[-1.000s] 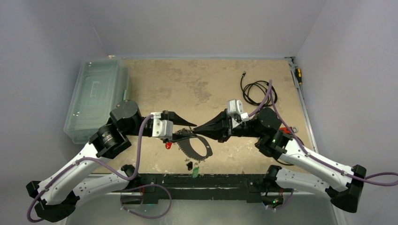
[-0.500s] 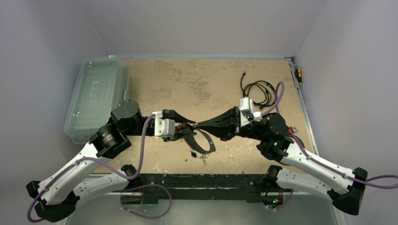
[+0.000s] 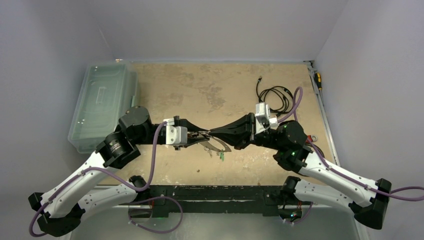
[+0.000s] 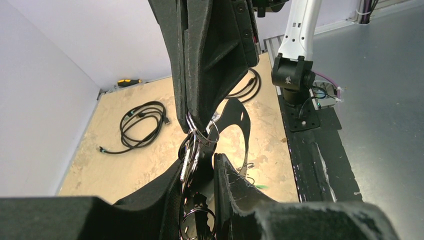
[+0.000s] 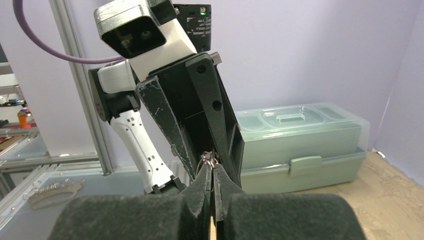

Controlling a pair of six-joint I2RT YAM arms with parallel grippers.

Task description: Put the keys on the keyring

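The right gripper [image 5: 211,169] is seen pressed fully closed, and the keyring [image 4: 187,159] is nipped by its upper end at those tips. The left gripper [image 4: 202,164] is set tip to tip against it, jaws narrowly apart with the loop's lower end between them. Whether the loop is pinched there cannot be told. The keyring is held in the air, edge-on, its long axis laid along the line from one gripper to the other. A dark curved band [image 4: 239,127] is seen just beside it. A green key [image 3: 221,156] is spotted nearer the arm bases, over the table [image 3: 200,85]. A clear lidded box [image 3: 102,102] is seen far left, a black cable [image 3: 275,97] far right.
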